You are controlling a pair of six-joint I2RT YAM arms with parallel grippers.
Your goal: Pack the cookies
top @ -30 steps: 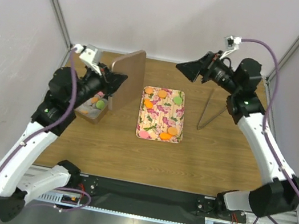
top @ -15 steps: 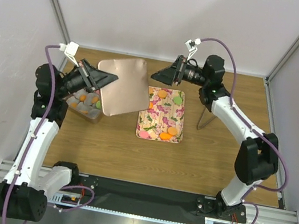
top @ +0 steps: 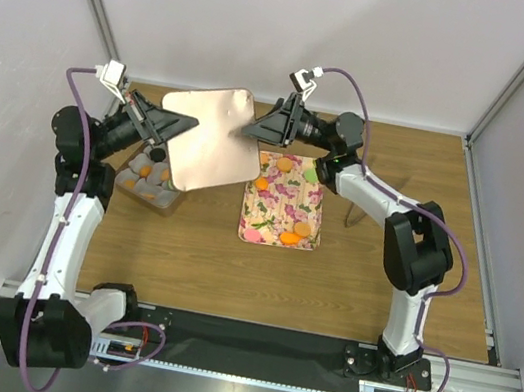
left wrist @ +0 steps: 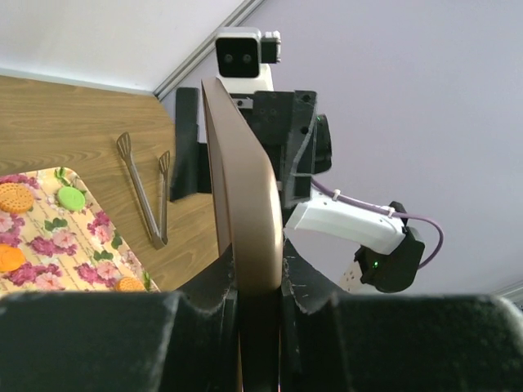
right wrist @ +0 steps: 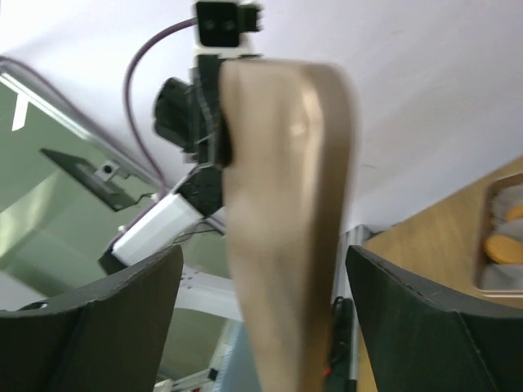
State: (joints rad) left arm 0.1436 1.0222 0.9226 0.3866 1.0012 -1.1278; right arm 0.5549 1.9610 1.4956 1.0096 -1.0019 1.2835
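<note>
My left gripper (top: 175,125) is shut on a tan lid (top: 210,136) and holds it raised and tilted above the table. In the left wrist view the lid (left wrist: 243,188) stands edge-on between the pads of my left gripper (left wrist: 257,286). My right gripper (top: 251,128) is open at the lid's far edge. In the right wrist view the lid (right wrist: 286,204) sits in the gap and the fingers (right wrist: 122,318) stand apart on either side. Cookies (top: 260,182) lie on the floral tray (top: 281,218). More cookies (top: 158,176) sit in an open box (top: 145,198) below the lid.
Metal tongs (top: 367,199) lie on the wooden table right of the tray; they also show in the left wrist view (left wrist: 147,192). The enclosure walls stand close behind both arms. The box (right wrist: 500,237) shows at the right edge of the right wrist view.
My left arm has kept the lid raised and turned its broad face toward the top camera. My right arm has swung left, bringing its open gripper to the lid's edge.
</note>
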